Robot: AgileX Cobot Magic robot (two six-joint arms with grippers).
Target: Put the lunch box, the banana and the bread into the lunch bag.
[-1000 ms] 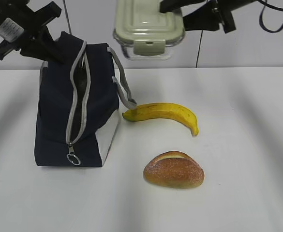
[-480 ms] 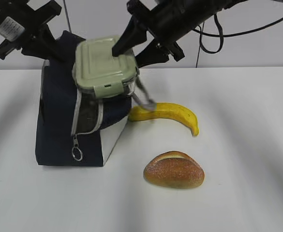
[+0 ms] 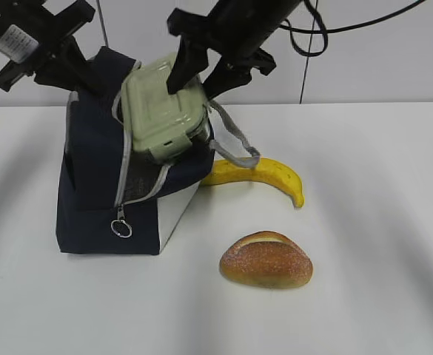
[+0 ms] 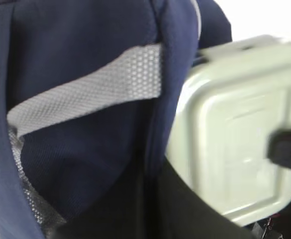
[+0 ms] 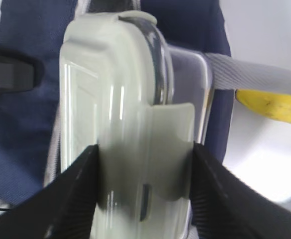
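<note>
A: What stood largest on the table (image 3: 379, 244)?

B: The lunch bag (image 3: 98, 192), upright at the left, its grey zipper parted and its ring pull (image 3: 121, 228) hanging low on the front. The left gripper (image 3: 66, 59) was at the bag's upper rear edge; its jaws were closed on the fabric, and the left wrist view showed navy cloth and a grey handle strap (image 4: 85, 97).

A: And the right gripper (image 3: 199, 72)?

B: It was closed on the lunch box (image 3: 160, 111), one finger (image 5: 73, 199) on each side, as the right wrist view showed. The box sat tilted in the bag's mouth, green lid facing the front, only partly inside.

A: The smaller items?

B: The banana (image 3: 264, 176) lay just right of the bag, its near end under a grey handle (image 3: 235, 140). The bread (image 3: 266, 259) lay in front of it, apart from both.
</note>
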